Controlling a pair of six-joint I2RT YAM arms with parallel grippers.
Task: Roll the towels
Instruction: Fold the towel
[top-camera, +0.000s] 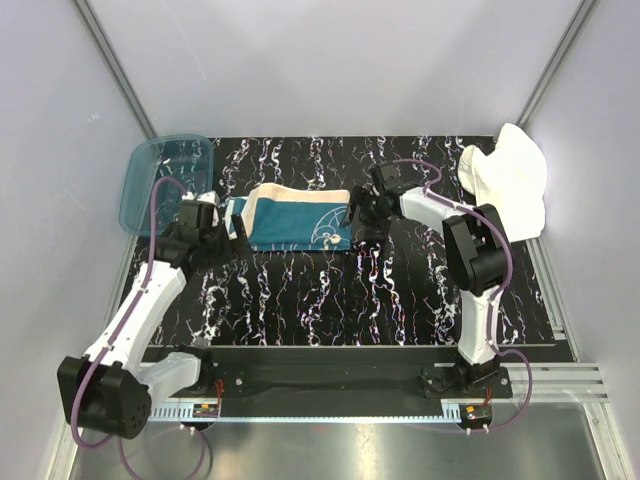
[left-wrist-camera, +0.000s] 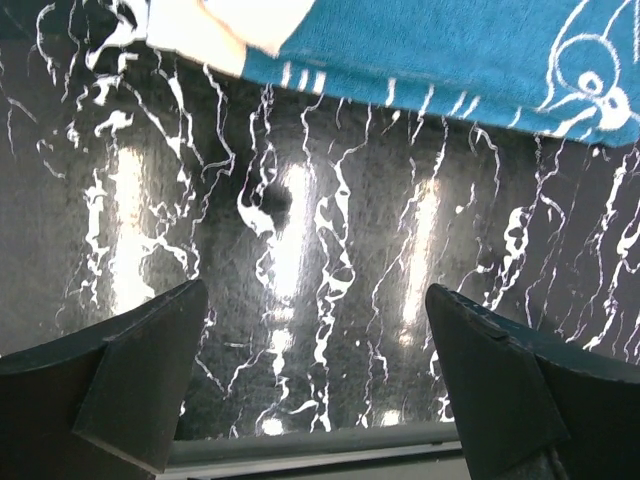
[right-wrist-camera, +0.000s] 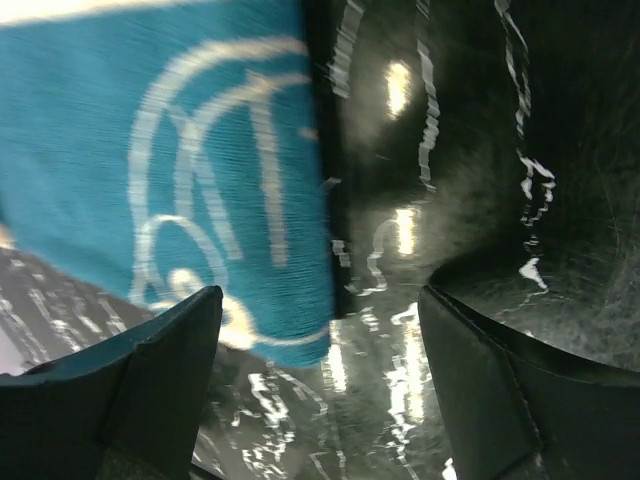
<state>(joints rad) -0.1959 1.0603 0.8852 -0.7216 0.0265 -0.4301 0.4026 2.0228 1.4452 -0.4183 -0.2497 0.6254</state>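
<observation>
The smaller towel, cream with a teal-blue print, lies flat in the middle of the black marbled mat. My left gripper is at its left end, open, and in the left wrist view the towel lies beyond my empty left gripper. My right gripper is at the towel's right end, open. In the right wrist view the towel's printed corner reaches in between the fingers of my right gripper, near the left one. The white towel lies bunched at the mat's back right corner.
A translucent teal tub stands at the mat's back left corner, just behind my left arm. White walls close in the back and both sides. A metal rail runs along the near edge by the arm bases.
</observation>
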